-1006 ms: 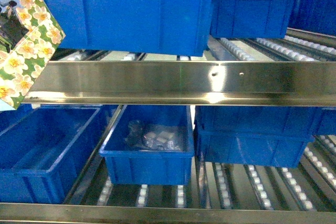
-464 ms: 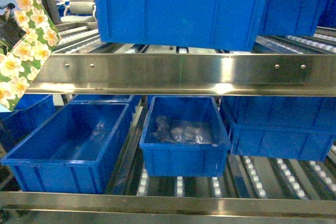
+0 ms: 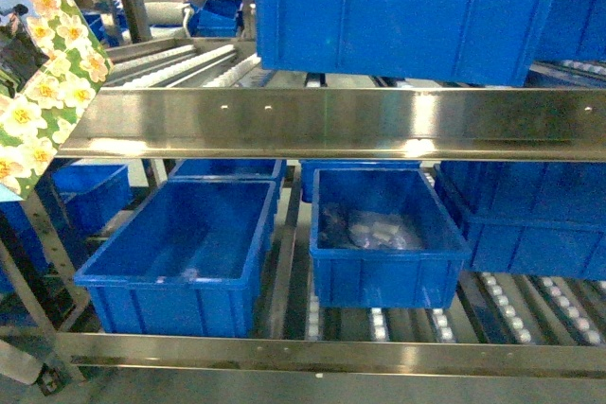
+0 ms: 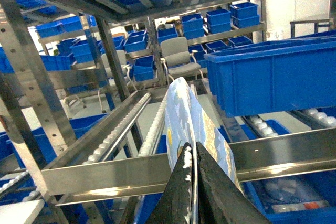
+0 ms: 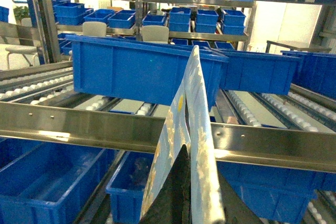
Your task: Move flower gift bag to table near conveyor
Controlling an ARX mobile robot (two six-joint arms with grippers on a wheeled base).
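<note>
Both dark fingers of the left gripper (image 4: 193, 182) are pinched together on the flower gift bag's (image 4: 184, 114) edge, the right gripper (image 5: 191, 192) likewise clamps that bag, held upright before the conveyor's (image 3: 189, 63) steel rail, above blue bins (image 3: 180, 253)

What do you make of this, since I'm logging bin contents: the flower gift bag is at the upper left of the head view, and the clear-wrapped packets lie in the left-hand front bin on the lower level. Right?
Not quite. The head view shows the packets in the right-hand front bin; the left-hand front bin looks empty. The flower gift bag is at the upper left, as you said.
</note>
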